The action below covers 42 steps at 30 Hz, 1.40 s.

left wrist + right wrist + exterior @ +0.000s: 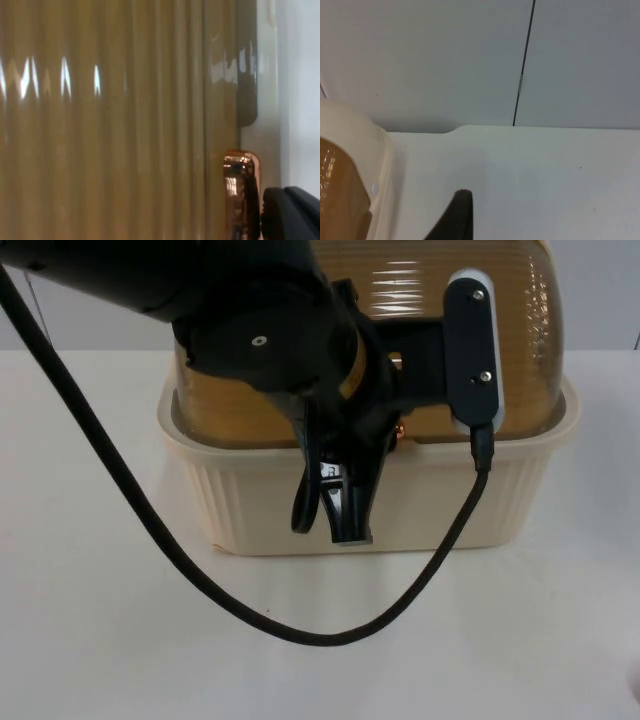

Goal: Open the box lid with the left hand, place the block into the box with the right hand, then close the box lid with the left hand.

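The cream box (420,505) stands mid-table with its ribbed amber lid (450,330) down. The lid's copper handle (401,430) sits at its front edge. My left arm reaches over the box. My left gripper (328,508) hangs open in front of the box's front wall, just left of the handle, with nothing between its fingers. In the left wrist view the lid (110,125) is very close, and the copper handle (239,195) is beside a black fingertip (292,215). The right gripper (460,220) waits over bare table beside the box's end wall (355,165).
White table top (520,640) lies in front of and on both sides of the box. The left arm's black cable (300,632) loops low over the table in front of the box. The grey partition wall (470,60) stands behind the table.
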Tool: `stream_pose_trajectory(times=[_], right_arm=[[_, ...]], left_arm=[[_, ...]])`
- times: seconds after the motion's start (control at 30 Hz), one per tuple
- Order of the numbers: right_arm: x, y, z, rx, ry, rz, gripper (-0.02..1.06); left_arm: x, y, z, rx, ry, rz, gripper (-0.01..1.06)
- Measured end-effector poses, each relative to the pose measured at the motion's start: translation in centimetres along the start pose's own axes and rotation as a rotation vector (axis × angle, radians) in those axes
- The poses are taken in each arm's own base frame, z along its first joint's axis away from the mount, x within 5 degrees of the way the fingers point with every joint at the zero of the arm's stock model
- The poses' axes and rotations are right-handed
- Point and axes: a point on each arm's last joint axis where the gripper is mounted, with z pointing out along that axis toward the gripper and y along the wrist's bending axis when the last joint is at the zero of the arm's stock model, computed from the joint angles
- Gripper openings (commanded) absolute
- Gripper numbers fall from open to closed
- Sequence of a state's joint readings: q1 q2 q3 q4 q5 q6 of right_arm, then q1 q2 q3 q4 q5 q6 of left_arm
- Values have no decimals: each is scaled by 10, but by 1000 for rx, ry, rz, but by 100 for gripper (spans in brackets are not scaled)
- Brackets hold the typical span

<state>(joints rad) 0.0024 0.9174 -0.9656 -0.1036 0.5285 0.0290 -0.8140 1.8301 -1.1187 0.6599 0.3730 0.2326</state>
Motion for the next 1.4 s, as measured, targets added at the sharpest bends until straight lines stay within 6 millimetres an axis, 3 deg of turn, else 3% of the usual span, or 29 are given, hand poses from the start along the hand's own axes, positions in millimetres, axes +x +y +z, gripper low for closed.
stream_pose_trajectory(times=[1.0,1.4], right_arm=[[0,0,0,0,0,0,93],[0,0,0,0,0,0,93]], left_arm=[[2,5,0,-58,17,-48,0],[-2,6,-1,-110,31,29,0]])
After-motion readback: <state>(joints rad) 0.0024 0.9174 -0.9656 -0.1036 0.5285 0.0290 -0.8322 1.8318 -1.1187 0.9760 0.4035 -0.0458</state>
